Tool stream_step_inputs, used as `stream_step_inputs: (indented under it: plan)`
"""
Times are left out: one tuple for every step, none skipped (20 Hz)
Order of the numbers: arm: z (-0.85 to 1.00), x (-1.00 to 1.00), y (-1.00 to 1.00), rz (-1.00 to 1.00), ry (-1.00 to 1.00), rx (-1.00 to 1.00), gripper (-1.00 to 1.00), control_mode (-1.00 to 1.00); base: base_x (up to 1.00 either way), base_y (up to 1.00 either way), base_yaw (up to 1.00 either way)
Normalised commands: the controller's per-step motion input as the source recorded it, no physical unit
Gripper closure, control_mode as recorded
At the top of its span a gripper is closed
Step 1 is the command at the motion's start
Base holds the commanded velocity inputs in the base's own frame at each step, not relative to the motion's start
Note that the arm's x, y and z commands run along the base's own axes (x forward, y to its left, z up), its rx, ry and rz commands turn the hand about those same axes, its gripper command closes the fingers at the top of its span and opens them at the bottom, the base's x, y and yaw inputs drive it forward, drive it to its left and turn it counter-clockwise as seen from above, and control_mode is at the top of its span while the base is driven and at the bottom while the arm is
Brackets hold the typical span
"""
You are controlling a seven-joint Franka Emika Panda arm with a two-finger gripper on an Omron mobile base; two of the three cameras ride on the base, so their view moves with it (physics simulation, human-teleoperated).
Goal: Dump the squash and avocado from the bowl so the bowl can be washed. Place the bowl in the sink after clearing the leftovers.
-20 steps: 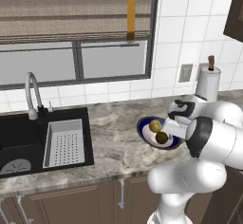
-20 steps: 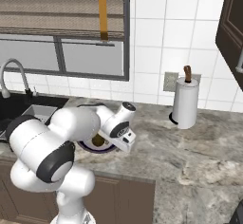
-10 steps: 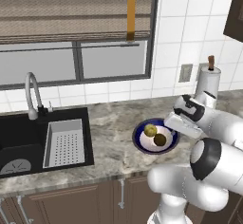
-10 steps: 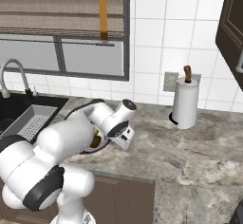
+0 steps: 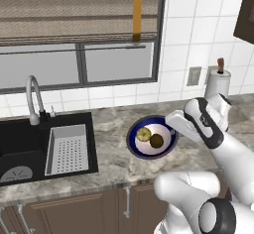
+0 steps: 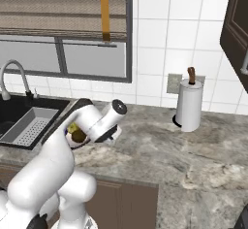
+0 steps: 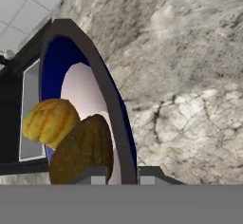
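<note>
Closed since a second ago, gripper (image 7: pixel 121 174) clamps the bowl (image 7: pixel 107 99) rim.

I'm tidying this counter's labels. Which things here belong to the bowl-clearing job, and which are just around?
Job: bowl, squash, avocado, sink, gripper shut on the bowl's rim.

Around: paper towel roll, perforated tray, faucet, wall outlet.

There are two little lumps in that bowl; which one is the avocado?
The darker, brown-olive lump, sitting on the side nearer the gripper; the squash beside it is lighter and yellowish.
</note>
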Motion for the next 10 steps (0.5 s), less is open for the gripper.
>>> stream_step_inputs:
  plan:
    - [0.64,-0.07,0.87,0.0,-0.04,0.24,1.0,-1.0,0.0,0.0,0.0]
    - [0.56,0.0,0.97,0.0,-0.01,0.24,1.0,-1.0,0.0,0.0,0.0]
    - [0.5,0.0,1.0,0.0,0.0,0.24,1.0,-1.0,0.0,0.0,0.0]
    - [0.42,0.0,1.0,-0.02,0.0,0.26,1.0,-1.0,0.0,0.0,0.0]
    - [0.37,0.0,1.0,-0.04,0.0,0.24,1.0,-1.0,0.0,0.0,0.0]
    - [0.33,0.0,1.0,-0.04,0.0,0.23,1.0,-1.0,0.0,0.0,0.0]
    - [0.24,0.0,1.0,-0.03,0.0,0.17,1.0,-1.0,0.0,0.0,0.0]
    - [0.21,0.0,1.0,-0.01,0.0,0.12,1.0,-1.0,0.0,0.0,0.0]
    - [0.16,0.0,1.0,0.0,0.0,0.07,1.0,-1.0,0.0,0.0,0.0]
    - [0.14,0.03,1.0,0.0,0.0,0.06,1.0,-1.0,0.0,0.0,0.0]
